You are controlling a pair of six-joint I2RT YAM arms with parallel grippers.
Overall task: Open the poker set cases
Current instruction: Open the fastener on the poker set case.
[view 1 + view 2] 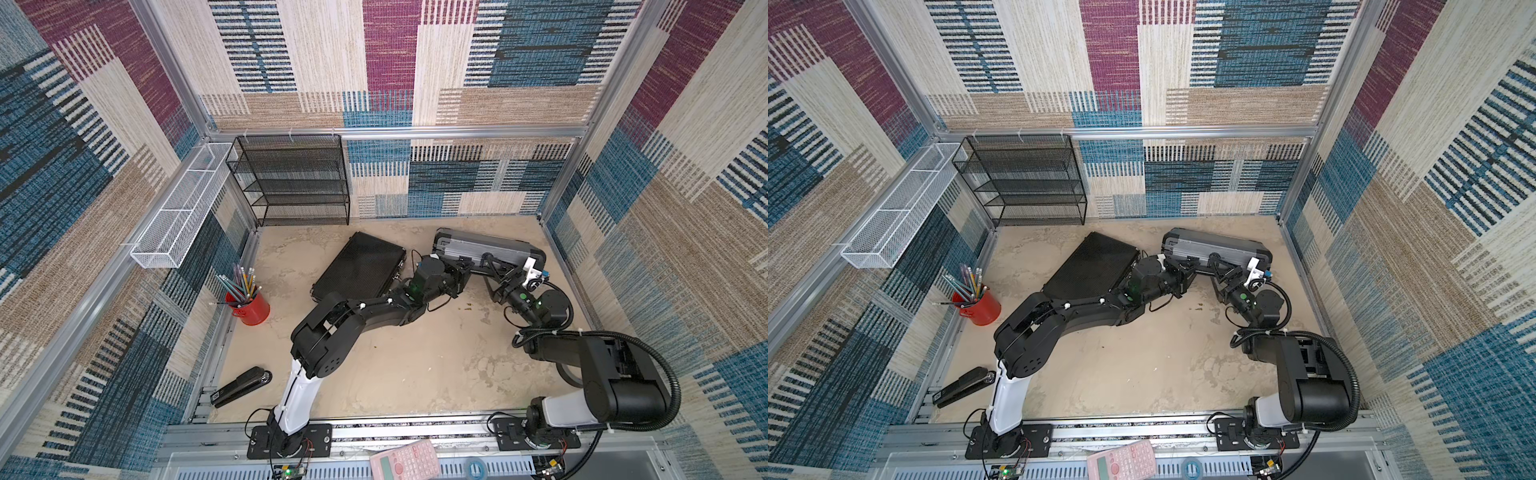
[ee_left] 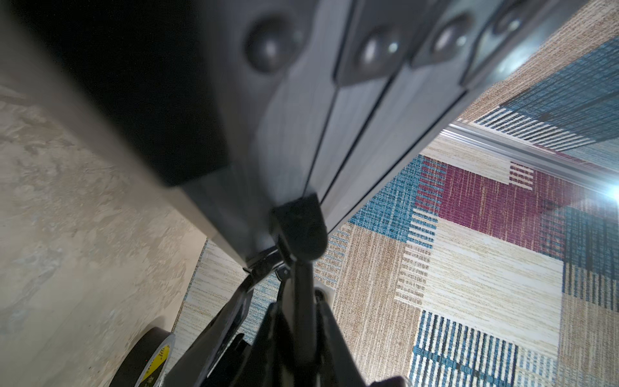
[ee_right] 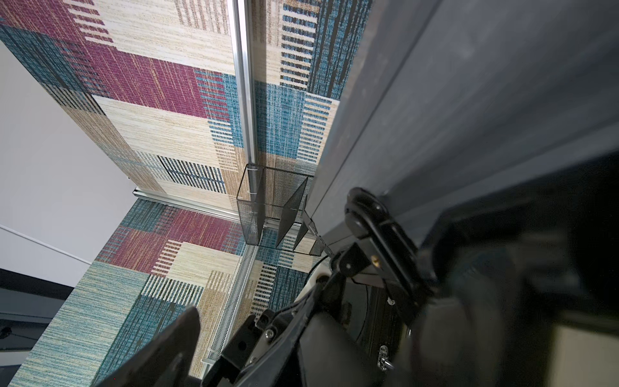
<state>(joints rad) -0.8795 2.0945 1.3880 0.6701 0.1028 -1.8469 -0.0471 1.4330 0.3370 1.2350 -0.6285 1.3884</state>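
Beige tabletop (image 1: 374, 374), left gripper (image 2: 298, 222) fingers together against grey case (image 1: 490, 248); right gripper (image 1: 500, 269) fingers apart

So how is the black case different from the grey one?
The black case lies flat, while the grey case stands up on an edge. The black case is slim and dark all over, and the grey case looks thicker, with black corners. Both look shut.

Beige mottled tabletop (image 1: 395, 374): black case (image 1: 359, 266) flat, grey case (image 1: 465, 248) back-right, red pencil cup (image 1: 253, 311), stapler (image 1: 241, 386), mesh rack (image 1: 299, 183).
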